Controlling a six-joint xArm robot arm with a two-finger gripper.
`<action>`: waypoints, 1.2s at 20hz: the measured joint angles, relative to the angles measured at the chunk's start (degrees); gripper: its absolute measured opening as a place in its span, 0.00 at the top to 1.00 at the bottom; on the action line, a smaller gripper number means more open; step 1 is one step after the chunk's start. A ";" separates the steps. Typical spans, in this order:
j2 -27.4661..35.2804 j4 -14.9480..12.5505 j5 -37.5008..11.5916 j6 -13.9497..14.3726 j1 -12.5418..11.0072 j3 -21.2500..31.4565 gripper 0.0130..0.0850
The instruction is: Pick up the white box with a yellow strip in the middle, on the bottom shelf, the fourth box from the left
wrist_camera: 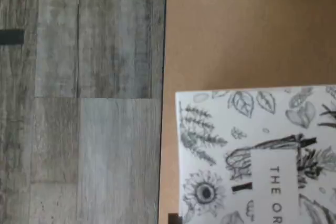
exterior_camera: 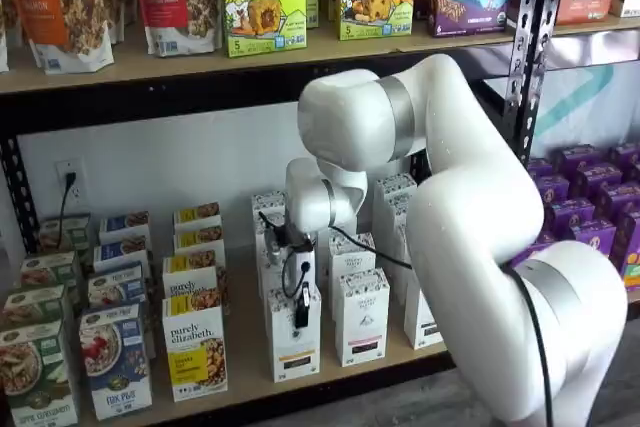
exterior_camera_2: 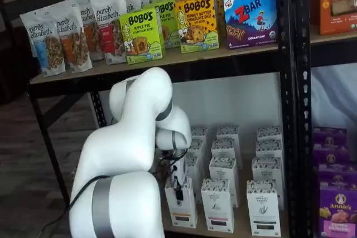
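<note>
**ITEM: WHITE BOX, YELLOW STRIP — GRASP PENDING**

Location: white box (exterior_camera: pixel 286 345) at the near edge of the counter (exterior_camera: pixel 244 339), front of its column. To its left, apart, the purely elizabeth box (exterior_camera: pixel 192 347). To its right, just beside, a pink-strip carton (exterior_camera: pixel 361 317). Further white cartons behind. Visible in both shelf views (exterior_camera_2: pixel 183 207).

Gripper (exterior_camera: pixel 302 313): hanging in front of and over the upper part of the white box, cable looped beside it; likewise low over that carton in a shelf view (exterior_camera_2: pixel 178 189).

Jaws: seen only as a single dark shape, side-on. No gap discernible, no carton visibly between them. Spread or pressed together: cannot tell. Contact with the box: cannot tell.

Wrist view: a leaf-patterned carton top (wrist_camera: pixel 257 156) on bare board (wrist_camera: pixel 236 40), grey plank floor (wrist_camera: pixel 79 98) beyond the edge. Which carton: cannot tell.

Handling, as judged:
- Centre over the narrow top before descending, keeping clear of the pink-strip neighbour.
- Take the two broad faces, well below the top flap.
- Close firmly but without crushing; probably light card.
- Lift straight up, then draw out toward the near side, clear of the upper board.
</note>
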 joint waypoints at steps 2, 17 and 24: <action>-0.09 -0.02 -0.24 0.01 0.01 0.20 0.44; -3.44 1.24 -1.41 -0.91 0.31 5.36 0.50; -7.31 1.84 -2.90 -0.42 1.51 11.61 0.50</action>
